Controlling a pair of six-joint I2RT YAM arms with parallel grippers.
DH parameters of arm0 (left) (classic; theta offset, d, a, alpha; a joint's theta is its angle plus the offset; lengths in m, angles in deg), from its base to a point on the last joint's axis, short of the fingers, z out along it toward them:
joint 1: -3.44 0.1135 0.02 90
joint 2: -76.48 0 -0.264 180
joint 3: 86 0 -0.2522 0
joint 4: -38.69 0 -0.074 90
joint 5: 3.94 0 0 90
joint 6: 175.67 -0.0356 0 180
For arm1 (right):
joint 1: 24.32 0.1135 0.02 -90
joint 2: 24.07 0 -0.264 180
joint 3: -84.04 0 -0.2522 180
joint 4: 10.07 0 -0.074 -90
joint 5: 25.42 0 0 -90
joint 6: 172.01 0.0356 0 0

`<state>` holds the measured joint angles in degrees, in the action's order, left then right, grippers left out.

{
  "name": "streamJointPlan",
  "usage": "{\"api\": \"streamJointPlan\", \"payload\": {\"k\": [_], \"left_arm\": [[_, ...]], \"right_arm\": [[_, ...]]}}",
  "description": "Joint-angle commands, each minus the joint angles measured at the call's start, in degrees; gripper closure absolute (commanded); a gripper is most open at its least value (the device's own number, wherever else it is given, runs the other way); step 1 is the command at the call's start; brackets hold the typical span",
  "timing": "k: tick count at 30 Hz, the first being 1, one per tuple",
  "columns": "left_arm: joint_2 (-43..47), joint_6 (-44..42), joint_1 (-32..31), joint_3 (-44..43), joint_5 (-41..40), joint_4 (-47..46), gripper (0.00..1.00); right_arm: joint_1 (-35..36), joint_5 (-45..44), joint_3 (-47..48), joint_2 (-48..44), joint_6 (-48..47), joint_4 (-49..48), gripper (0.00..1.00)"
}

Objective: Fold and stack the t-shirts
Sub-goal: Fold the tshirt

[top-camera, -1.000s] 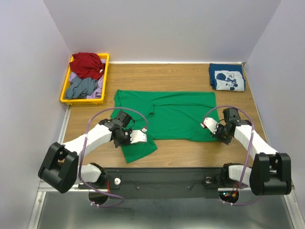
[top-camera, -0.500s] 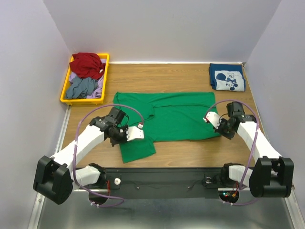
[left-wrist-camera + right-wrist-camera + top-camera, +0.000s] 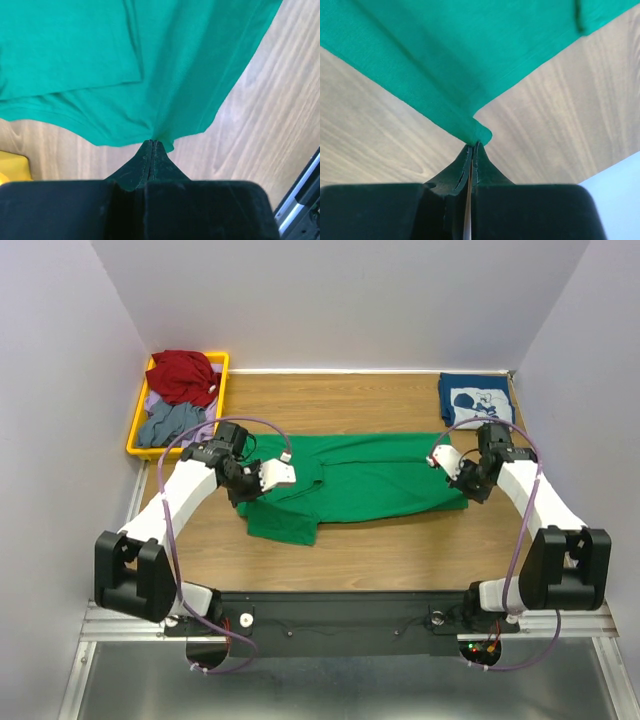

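We judge the green shirt (image 3: pixel 370 475), centred on the surface (image 3: pixel 380 550), limp and light, best held by its edges, where left fingers (image 3: pixel 135 172) and right fingers (image 3: pixel 460 172) clamp at 9 and 3 o'clock.

Green t-shirt (image 3: pixel 370 478); navy t-shirt (image 3: pixel 476 402), seemingly cartoon-printed

A: What's where on the table (image 3: pixel 340 400)?
B: Spread t-shirt (image 3: pixel 370 475) dead centre, folded t-shirt (image 3: pixel 477 402) at 2 o'clock, bin (image 3: pixel 133 435) at 10 o'clock with clothes (image 3: pixel 180 390) piled in it.
A: Grippers?
B: Left gripper (image 3: pixel 152 146) clamped on the spread t-shirt's 9 o'clock edge, right gripper (image 3: pixel 472 146) at 3.
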<state>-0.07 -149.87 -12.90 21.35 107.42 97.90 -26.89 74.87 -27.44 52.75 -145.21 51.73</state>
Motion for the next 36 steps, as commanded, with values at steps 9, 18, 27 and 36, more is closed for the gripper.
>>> {"api": "streamJointPlan", "payload": {"k": [9,18,27,36], "left_arm": [[-10.54,-2.86,5.52,-13.79,4.91,2.71,1.0],[-19.68,-2.77,7.81,-22.74,7.37,2.71,1.0],[-26.18,-2.33,9.04,-27.77,8.25,1.75,1.0],[-31.9,-0.49,9.92,-28.21,8.17,-3.26,1.0]], "right_arm": [[-1.39,1.05,11.24,12.65,-1.58,-0.22,1.0],[-2.44,2.28,20.11,22.49,-0.52,-0.48,0.99],[-2.71,2.11,26.0,28.73,-0.26,-0.48,0.99],[-2.71,2.81,31.98,36.82,4.75,-1.89,0.99]]}}
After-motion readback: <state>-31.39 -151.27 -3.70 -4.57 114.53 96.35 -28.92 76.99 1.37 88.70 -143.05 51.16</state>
